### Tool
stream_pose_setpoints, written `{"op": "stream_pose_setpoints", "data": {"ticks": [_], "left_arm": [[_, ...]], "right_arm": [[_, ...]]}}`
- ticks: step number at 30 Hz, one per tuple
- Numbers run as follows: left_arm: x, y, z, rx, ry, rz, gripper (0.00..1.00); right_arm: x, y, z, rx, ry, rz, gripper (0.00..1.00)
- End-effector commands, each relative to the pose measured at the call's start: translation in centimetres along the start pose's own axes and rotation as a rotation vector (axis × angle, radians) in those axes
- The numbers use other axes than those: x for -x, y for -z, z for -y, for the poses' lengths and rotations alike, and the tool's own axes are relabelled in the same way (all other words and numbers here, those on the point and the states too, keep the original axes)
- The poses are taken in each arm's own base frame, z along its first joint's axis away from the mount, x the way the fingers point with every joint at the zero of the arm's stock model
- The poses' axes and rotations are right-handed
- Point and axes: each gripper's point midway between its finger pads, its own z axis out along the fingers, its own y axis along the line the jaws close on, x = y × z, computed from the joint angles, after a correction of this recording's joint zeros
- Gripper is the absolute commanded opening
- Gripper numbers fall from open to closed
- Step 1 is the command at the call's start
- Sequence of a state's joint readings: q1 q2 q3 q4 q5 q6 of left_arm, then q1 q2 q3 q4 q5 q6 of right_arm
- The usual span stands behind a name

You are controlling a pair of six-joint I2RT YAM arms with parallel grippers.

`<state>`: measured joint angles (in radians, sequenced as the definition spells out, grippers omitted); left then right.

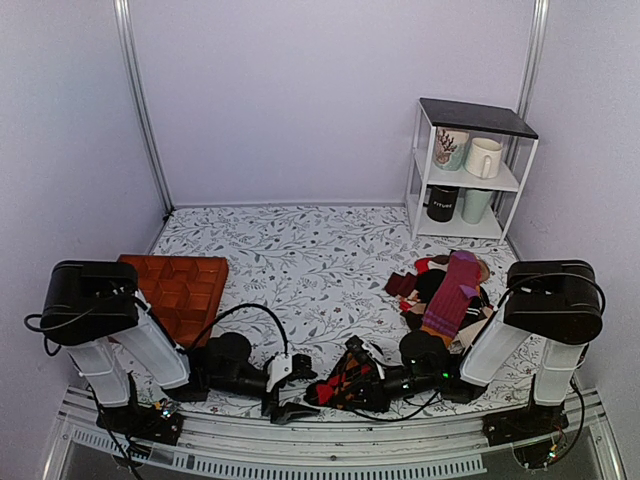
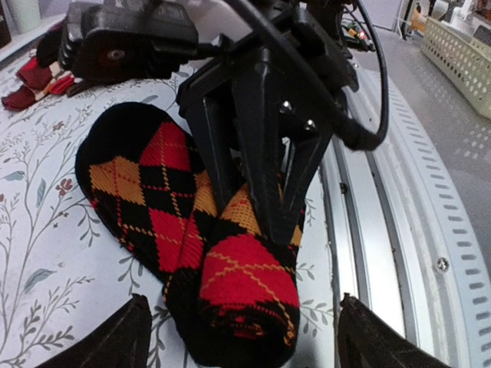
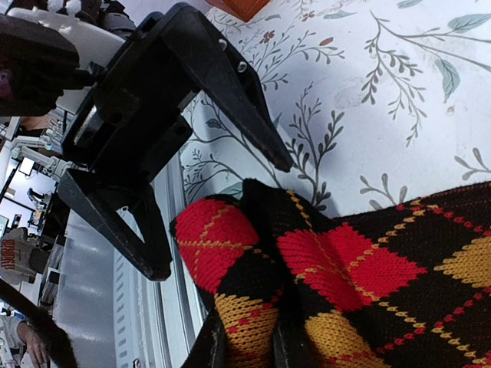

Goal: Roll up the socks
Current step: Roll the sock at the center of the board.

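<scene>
The black argyle socks (image 1: pixel 343 380) with red and orange diamonds lie near the table's front edge, partly rolled at one end. My right gripper (image 1: pixel 362 382) is shut on the rolled end; in the right wrist view its fingers (image 3: pixel 211 349) pinch the orange-and-black fold of the socks (image 3: pixel 322 268). In the left wrist view the roll (image 2: pixel 238 284) faces the camera, with the right gripper's fingers (image 2: pixel 261 153) clamped on it from behind. My left gripper (image 1: pixel 293 391) is open just left of the roll, its tips (image 2: pixel 115 337) on either side and not touching it. It also shows, open, in the right wrist view (image 3: pixel 211 215).
A pile of other socks (image 1: pixel 450 290), one of them purple and orange, lies at the right. A brown moulded tray (image 1: pixel 180 290) sits at the left. A white shelf (image 1: pixel 465 170) with mugs stands at the back right. The metal rail (image 2: pixel 383 230) runs along the front edge.
</scene>
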<state>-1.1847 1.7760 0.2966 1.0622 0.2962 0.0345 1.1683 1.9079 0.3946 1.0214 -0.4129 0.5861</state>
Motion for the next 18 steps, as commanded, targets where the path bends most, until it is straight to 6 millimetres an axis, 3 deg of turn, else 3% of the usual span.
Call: {"op": "stream_pose_setpoints", "data": {"ticks": [1,8,14,18], "left_arm": [[1.3,-0.6,0.4,-0.024,-0.026,0.045,0.79],[1.5,-1.2,0.3,-0.038,-0.033,0.04,0.71],[0.0,-1.9,0.6,-0.058,-0.009,-0.012,0.6],[-0.7,-1.9,0.6,-0.056,0.007,-0.031,0.58]], "right_arm": [[-13.3,3.6,7.2,-0.305,-0.219,-0.44,0.08],[-13.3,3.7,7.2,-0.306,-0.218,-0.441,0.08],[-13.4,3.7,7.2,-0.306,-0.217,-0.442,0.08],[-13.4,3.7,7.2,-0.306,-0.216,-0.442,0.08]]}}
